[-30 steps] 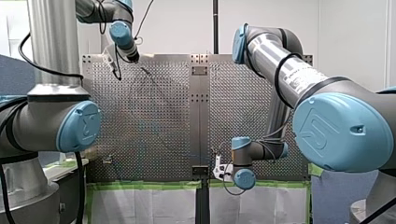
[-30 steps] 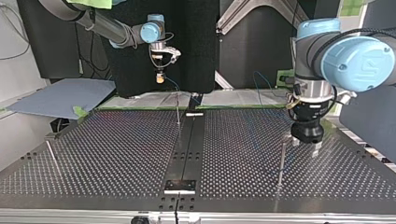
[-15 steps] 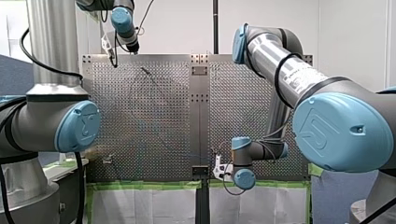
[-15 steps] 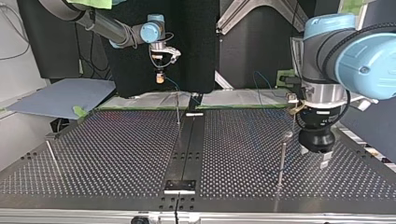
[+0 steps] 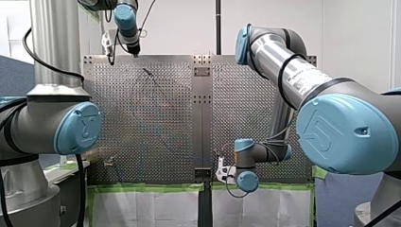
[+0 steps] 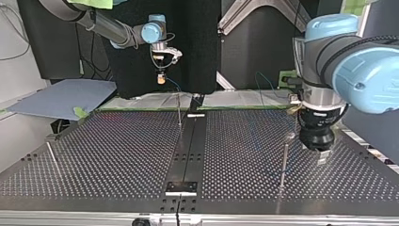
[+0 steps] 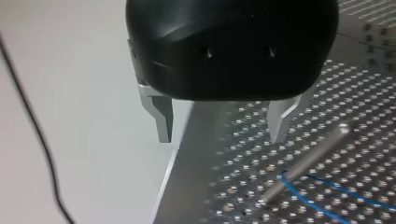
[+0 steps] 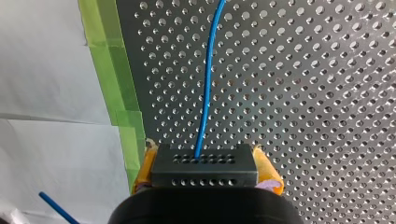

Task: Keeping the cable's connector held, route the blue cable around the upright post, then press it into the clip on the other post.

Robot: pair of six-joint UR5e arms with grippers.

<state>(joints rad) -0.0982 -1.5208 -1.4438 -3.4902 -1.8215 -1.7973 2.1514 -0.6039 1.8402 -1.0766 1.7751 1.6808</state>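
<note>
The blue cable (image 8: 206, 84) leaves the black connector (image 8: 204, 170) and runs out over the perforated table (image 6: 117, 155). That connector is clamped between the yellow pads (image 8: 266, 169) of my right gripper (image 8: 204, 161), which hangs above the table's far edge in the top view, so the hold the task demands is in place. Further along its run, in the left wrist view, the cable lies slack on the plate and curls at the foot of an upright post (image 7: 308, 161); I cannot tell from there whether it passes round the post or merely lies beside it. My left gripper (image 7: 224, 126) hovers just beside that post, near the table's edge, its metal fingers (image 7: 163, 119) spread wide with nothing between them. I judge the routing step to be the one in hand, with the cable not yet taken up for the clip. The next move, as I see it, calls for bringing the open fingers down onto the cable near the post, closing on it without knocking the post, and keeping the right-hand grip steady so the slack is taken up gently
</note>
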